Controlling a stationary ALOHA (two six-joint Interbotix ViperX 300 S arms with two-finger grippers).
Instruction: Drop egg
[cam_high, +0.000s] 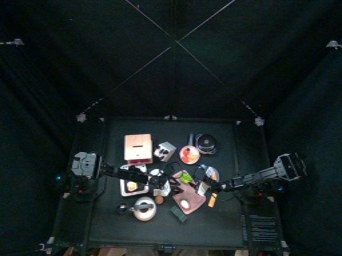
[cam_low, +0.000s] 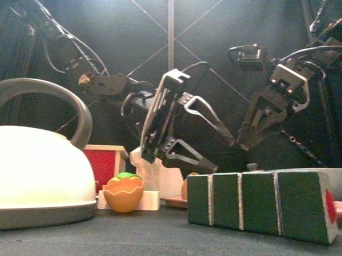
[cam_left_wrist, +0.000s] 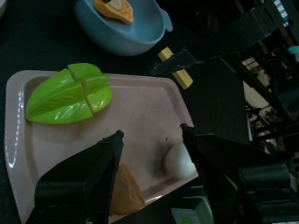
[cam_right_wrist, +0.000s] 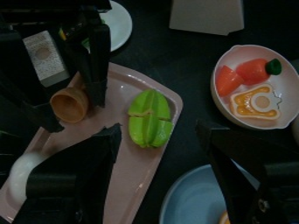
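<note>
From above, the small black table (cam_high: 114, 215) is seen crowded with toys, and the two arms reach in from either side toward its middle; most of the things there are too small to be told apart, but the egg can be made out.

In the front view, the left gripper (cam_low: 158, 150) is seen reaching to the right, tilted slightly downward, behind a white kettle (cam_low: 40, 170), a small orange cup with a green top (cam_low: 124, 190) and a row of green blocks (cam_low: 261, 203). The right gripper (cam_low: 261, 125) is held higher and slanted down toward the middle. The egg is hidden here.

In the left wrist view, the left gripper (cam_left_wrist: 149, 162) is shown with its jaws spread wide over a pink tray (cam_left_wrist: 146, 92). The white egg (cam_left_wrist: 177, 160) is seen lying on the tray between the jaws, close beside one finger and clasped by neither. A green cut fruit (cam_left_wrist: 70, 92) lies further along the tray, and a blue bowl (cam_left_wrist: 117, 31) stands beyond its edge.

In the right wrist view, the right gripper (cam_right_wrist: 158, 171) is shown with its jaws parted and nothing between them, held above the same tray; a white plate of toy food (cam_right_wrist: 251, 83) is seen beside it.
</note>
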